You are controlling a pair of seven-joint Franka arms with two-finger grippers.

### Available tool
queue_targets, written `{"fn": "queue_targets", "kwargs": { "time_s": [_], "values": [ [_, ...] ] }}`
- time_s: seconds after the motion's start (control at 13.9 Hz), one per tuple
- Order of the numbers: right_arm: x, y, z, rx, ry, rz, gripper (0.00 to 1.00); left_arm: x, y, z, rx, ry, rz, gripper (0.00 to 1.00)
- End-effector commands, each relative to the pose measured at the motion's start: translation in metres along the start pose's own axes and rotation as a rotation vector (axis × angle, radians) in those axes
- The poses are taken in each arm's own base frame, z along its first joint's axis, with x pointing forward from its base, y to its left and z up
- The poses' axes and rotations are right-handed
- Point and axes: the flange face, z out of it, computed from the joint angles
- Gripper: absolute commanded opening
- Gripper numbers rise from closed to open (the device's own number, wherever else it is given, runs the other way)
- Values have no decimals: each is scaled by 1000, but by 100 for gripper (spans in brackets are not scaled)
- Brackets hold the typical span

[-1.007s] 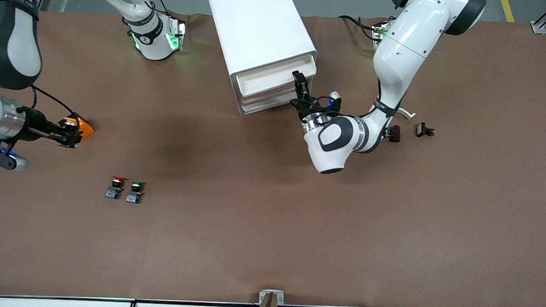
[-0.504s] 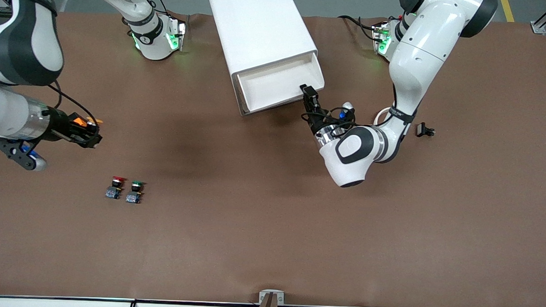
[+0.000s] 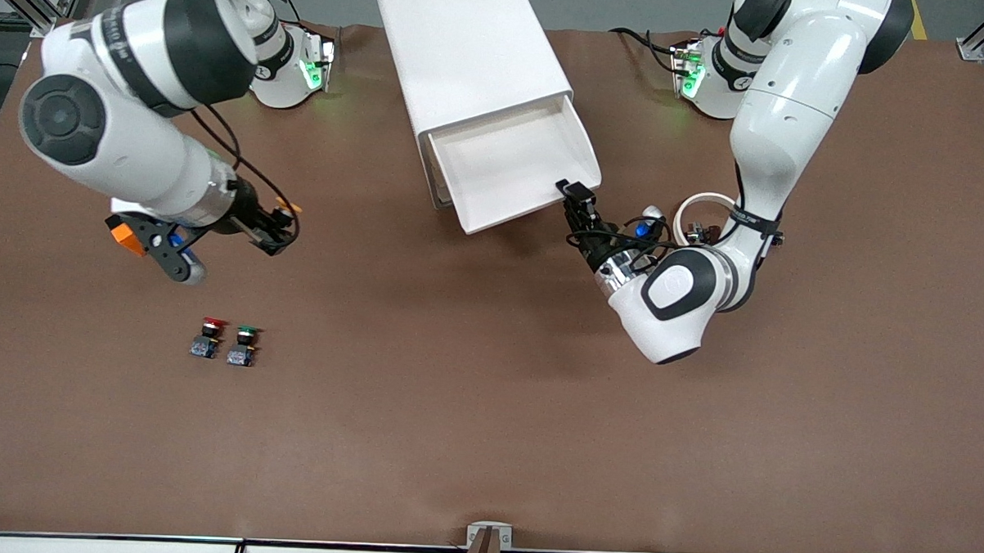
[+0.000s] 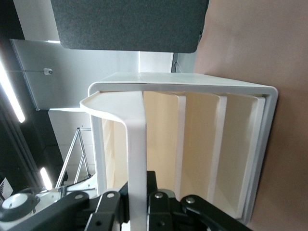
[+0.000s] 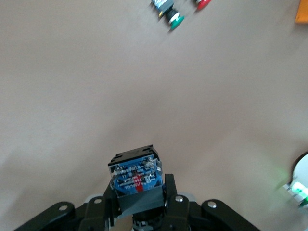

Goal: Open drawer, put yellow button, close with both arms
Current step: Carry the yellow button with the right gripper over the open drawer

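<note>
Brown matting covers the table, with a white cabinet (image 3: 471,59) at the top centre of the front view. Drawer (image 3: 512,163), the uppermost, stands pulled well out and looks empty, a shallow white tray with a cream front. Left gripper (image 3: 575,199) is clamped on the drawer's front lip at its corner, centre right of the frame. Right gripper (image 3: 274,224), centre left and above the mat, grips the button (image 5: 135,174); the wrist view shows its black body and blue base between the fingers, cap hidden. Judgement: opening is done or nearly so, and carrying is in hand. Next, the right arm must bring the button over the tray and release it. Red and green buttons lie lower left, untouched.
</note>
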Motion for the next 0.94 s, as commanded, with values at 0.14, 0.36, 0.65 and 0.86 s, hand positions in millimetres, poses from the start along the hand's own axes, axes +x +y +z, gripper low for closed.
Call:
{"fn": "queue_targets", "kwargs": {
  "time_s": [0.14, 0.36, 0.65, 0.86],
  "values": [
    [-96, -41, 3, 36, 17, 111, 0, 17, 10, -32, -37, -28, -11, 18],
    [-159, -58, 7, 70, 30, 172, 0, 16, 11, -32, -38, -31, -12, 50],
    [-246, -78, 27, 130, 48, 248, 0, 14, 7, -32, -37, -37, 37, 100],
    [-295, -89, 69, 98, 118, 220, 0, 17, 6, -37, -49, -41, 64, 100]
  ]
}}
